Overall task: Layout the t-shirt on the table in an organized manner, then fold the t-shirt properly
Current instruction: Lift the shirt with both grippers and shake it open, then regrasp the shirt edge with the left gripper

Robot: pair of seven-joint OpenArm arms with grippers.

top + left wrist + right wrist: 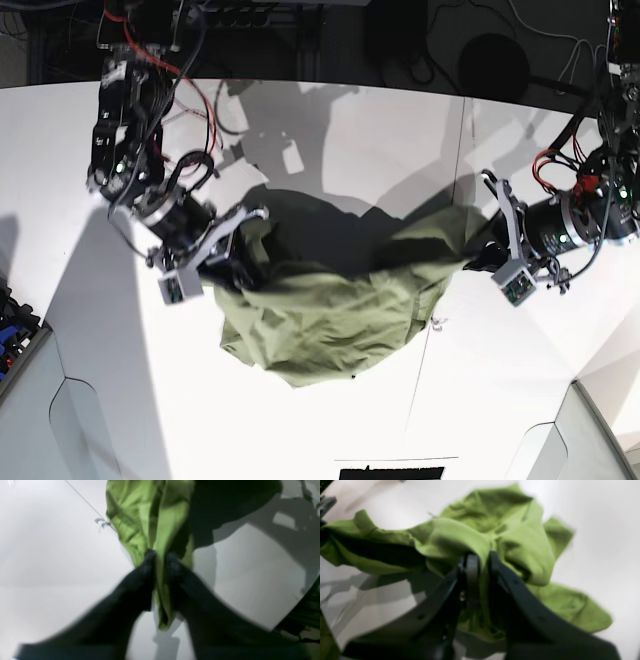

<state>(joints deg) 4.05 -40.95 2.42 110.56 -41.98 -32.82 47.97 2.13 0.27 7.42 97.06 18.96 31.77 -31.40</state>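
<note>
The t-shirt [320,300] hangs stretched between both arms over the table [80,200], sagging toward six o'clock. The right gripper [481,557] pinches a fold; the left gripper [160,556] seemingly clamps bunched fabric, though blurred.

t-shirt [330,300]: hung at the centre, over the table [520,400]
right gripper [240,245]: at its 9 o'clock edge
left gripper [480,255]: at its 3 o'clock edge

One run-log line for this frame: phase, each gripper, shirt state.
phase: spreading | left gripper: fabric between fingers, grip unclear | right gripper: shut on t-shirt | shirt: lifted at both sides, sagging onto table, unfolded
</note>
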